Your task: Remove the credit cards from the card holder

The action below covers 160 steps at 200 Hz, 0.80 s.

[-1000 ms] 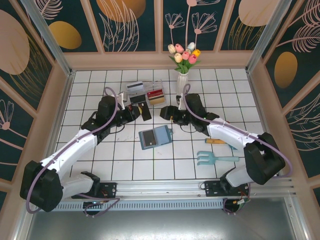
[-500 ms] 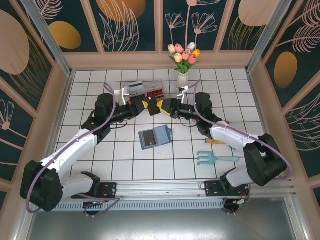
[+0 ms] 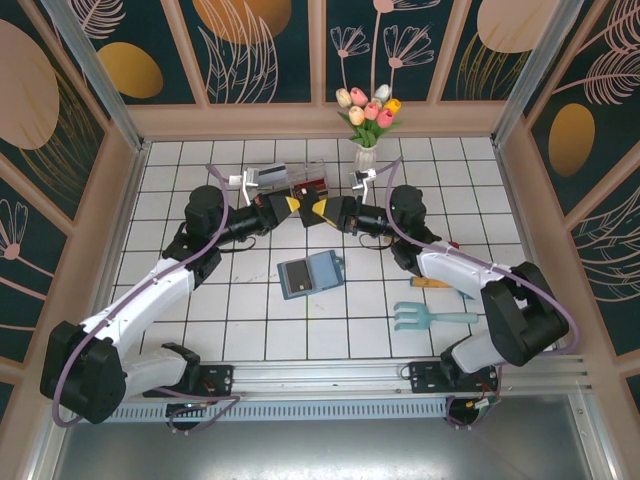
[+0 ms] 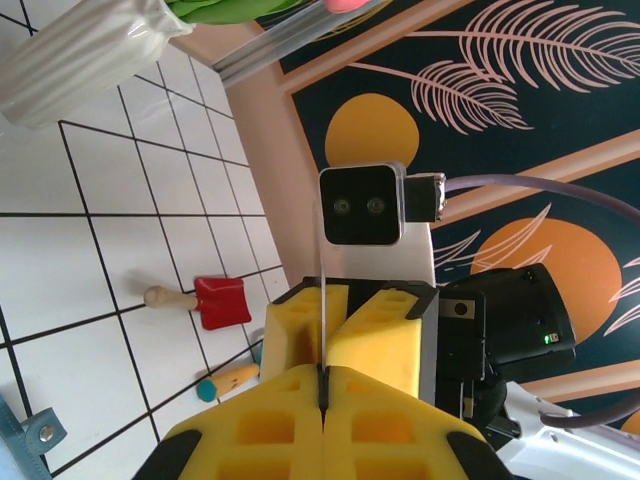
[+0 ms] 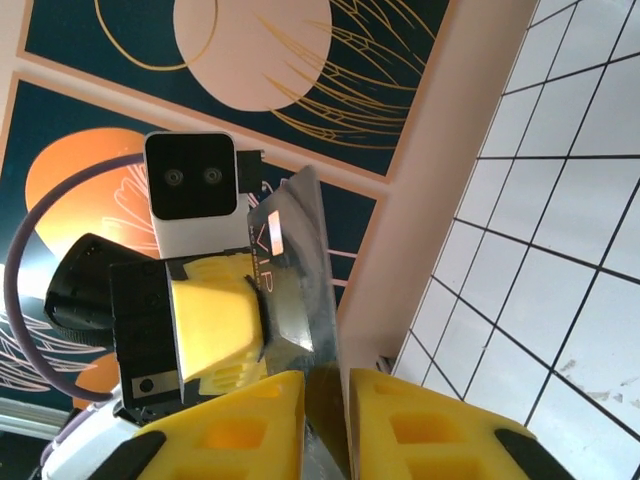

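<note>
Currently one dark credit card (image 3: pixel 303 207) is off the desk, held in the air between the two hands, just above the centre of the overhead view

Left hand (image 3: pixel 289 206): yellow pads pressed together on one end of the card. In the left wrist view the credit card (image 4: pixel 325 330) is edge-on, a thin dark line running up out of the closed pads

Right hand (image 3: pixel 319 209): reaches in from the right of the frame, fingers narrow, closing on the opposite end of the same card. In the right wrist view the credit card (image 5: pixel 295 270) slants down into the slit between its pads

Card holder (image 3: pixel 310 273): teal, lying open and flat on the white tiled desk (image 3: pixel 200 320), centre of frame, below the hands and apart from them

Clear tray (image 3: pixel 290 166): just above the hands; grey card (image 3: pixel 268 177) in the left compartment, red card (image 3: pixel 312 182) in the right

Vase of tulips (image 3: pixel 366 150): upper centre, at the back wall

Light-blue hand rake (image 3: pixel 432 318): lower right, with an orange-handled tool (image 3: pixel 432 283) just above it

Small red trowel (image 4: pixel 220 302): lying on the tiles, left of centre in the left wrist view
</note>
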Available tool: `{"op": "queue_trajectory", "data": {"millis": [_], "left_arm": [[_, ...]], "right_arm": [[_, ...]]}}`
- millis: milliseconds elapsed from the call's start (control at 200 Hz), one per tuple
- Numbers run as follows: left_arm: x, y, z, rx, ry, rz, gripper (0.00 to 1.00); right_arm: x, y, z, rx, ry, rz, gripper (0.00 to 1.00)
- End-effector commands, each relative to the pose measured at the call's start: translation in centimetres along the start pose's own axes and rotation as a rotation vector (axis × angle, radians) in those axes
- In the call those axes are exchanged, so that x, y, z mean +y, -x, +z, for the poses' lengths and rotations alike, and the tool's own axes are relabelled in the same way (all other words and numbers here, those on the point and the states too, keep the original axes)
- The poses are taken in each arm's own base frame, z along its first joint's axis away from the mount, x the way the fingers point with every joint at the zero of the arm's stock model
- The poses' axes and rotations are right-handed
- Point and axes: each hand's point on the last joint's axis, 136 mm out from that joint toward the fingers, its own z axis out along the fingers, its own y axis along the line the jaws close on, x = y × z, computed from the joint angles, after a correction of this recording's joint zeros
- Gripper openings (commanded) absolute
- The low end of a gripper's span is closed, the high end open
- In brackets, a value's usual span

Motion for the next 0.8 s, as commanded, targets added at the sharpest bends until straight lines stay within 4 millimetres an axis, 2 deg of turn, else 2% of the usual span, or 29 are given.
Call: {"op": "queue_trajectory", "data": {"millis": [0, 35, 120, 255, 380, 450, 606, 796], "left_arm": [[-1.4, 0.0, -0.4, -0.005, -0.068, 0.007, 0.00], [-1.6, 0.0, -0.5, -0.009, -0.075, 0.003, 0.00], [-2.0, 0.4, -0.8, -0.038, -0.085, 0.007, 0.00], [-2.3, 1.0, -1.2, -0.090, -0.107, -0.010, 0.28], [-1.6, 0.9, -1.4, -0.119, -0.128, -0.050, 0.39], [-1.1, 0.6, -1.5, -0.129, -0.138, -0.068, 0.40], [-2.0, 0.2, -1.7, -0.131, -0.217, -0.075, 0.39], [-1.7, 0.6, -1.6, -0.150, -0.200, -0.060, 0.34]], "right_arm": [[1.8, 0.2, -0.3, -0.017, 0.079, -0.044, 0.07], [1.7, 0.3, -0.4, -0.028, 0.079, -0.034, 0.00], [1.9, 0.7, -0.4, -0.054, 0.084, -0.023, 0.00], [2.5, 1.5, -0.4, -0.102, 0.111, -0.005, 0.00], [2.8, 2.0, -0.2, -0.150, 0.133, 0.028, 0.00], [2.8, 2.1, 0.0, -0.166, 0.143, 0.048, 0.00], [3.0, 1.8, 0.9, -0.172, 0.169, 0.087, 0.00], [3.0, 1.3, 1.7, -0.160, 0.176, 0.098, 0.00]]}}
